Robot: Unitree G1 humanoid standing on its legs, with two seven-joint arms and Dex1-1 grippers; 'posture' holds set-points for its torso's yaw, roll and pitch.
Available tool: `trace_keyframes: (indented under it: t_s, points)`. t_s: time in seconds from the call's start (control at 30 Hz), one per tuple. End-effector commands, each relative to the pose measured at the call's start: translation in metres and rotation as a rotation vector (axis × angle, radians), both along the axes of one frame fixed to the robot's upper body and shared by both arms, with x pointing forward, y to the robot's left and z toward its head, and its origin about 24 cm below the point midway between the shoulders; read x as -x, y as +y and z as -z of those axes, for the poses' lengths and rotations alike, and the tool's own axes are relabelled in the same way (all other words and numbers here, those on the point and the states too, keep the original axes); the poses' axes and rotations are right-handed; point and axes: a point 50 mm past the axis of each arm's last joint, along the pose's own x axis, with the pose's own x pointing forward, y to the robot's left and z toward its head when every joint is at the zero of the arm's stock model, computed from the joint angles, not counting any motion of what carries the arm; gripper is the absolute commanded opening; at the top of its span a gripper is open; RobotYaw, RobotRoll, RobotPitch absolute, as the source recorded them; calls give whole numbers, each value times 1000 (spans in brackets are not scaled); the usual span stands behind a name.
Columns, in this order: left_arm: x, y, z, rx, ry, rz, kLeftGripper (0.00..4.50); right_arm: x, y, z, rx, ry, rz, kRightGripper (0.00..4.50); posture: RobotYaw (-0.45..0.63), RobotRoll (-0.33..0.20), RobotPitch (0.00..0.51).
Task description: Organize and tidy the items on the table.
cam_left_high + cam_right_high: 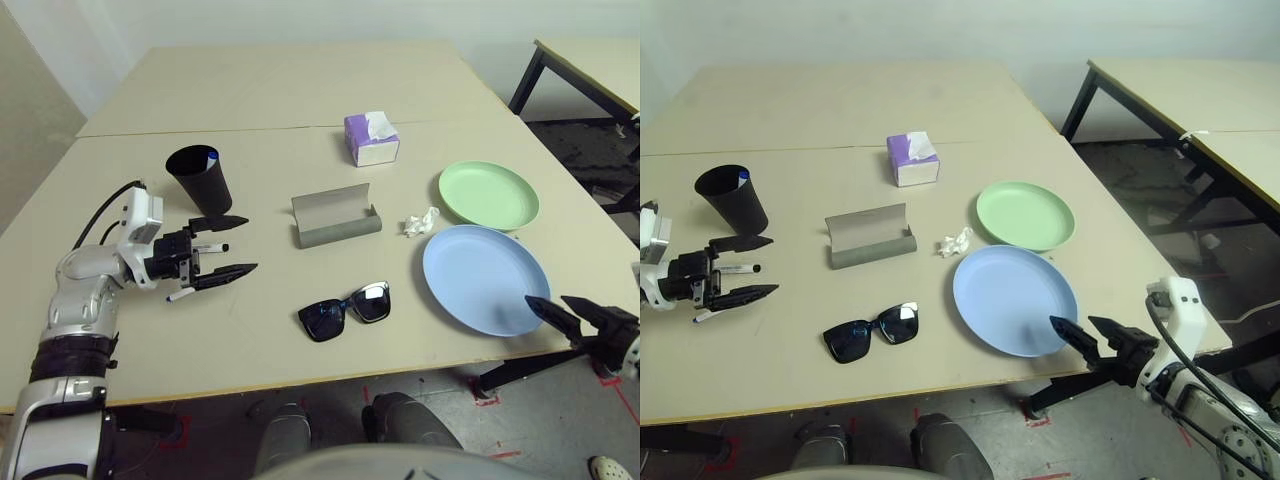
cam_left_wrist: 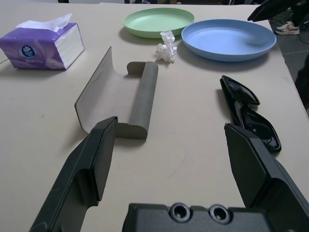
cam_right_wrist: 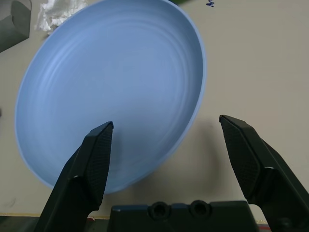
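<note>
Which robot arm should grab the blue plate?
Right, probably. The right pincer is open at the blue plate's near edge; the left pincer is far across the table by the markers.

White wall [image 1: 300, 20], second black-legged table [image 1: 1200, 90] (beige top)

Tabletop [image 1: 300, 90] layout: glasses case [image 1: 336, 218] sat at centre, lying open. Tissue box [image 1: 371, 139] at its 1 o'clock, behind. Cup [image 1: 200, 178] at 9–10 o'clock, one marker [image 1: 212, 153] standing in it; two more markers lay at 8–9 o'clock, under the left end effector [image 1: 228, 245]. Sunglasses [image 1: 345, 310] at 6 o'clock, near the front. Crumpled tissue [image 1: 420, 222] just beside the case at 3 o'clock, between the two plates: far plate [image 1: 488, 194] at 2 o'clock, near plate [image 1: 484, 279] at 4 o'clock, rims almost touching. Right end effector [image 1: 572, 310] at the near plate's front edge.
</note>
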Motion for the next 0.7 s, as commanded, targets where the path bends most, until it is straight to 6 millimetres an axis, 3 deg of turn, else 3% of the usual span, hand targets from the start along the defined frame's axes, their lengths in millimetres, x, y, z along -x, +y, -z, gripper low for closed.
trace_keyframes:
  t_s: [0.03,0.4,0.5,0.7]
  points:
    - [-2,-4,-5,13,-17,1,4472,3,4,8,-22,48,-10,4500,-149,0,70]
    - [1,-8,-13,14,-29,-3,4472,0,17,19,-75,132,-63,4500,-133,0,63]
    - [2,-7,-13,15,-32,-11,4500,-1,17,18,-84,137,-67,3869,-126,0,60]
    - [5,-2,-8,8,-4,-25,4500,-3,15,17,-89,136,-69,1745,-123,0,54]
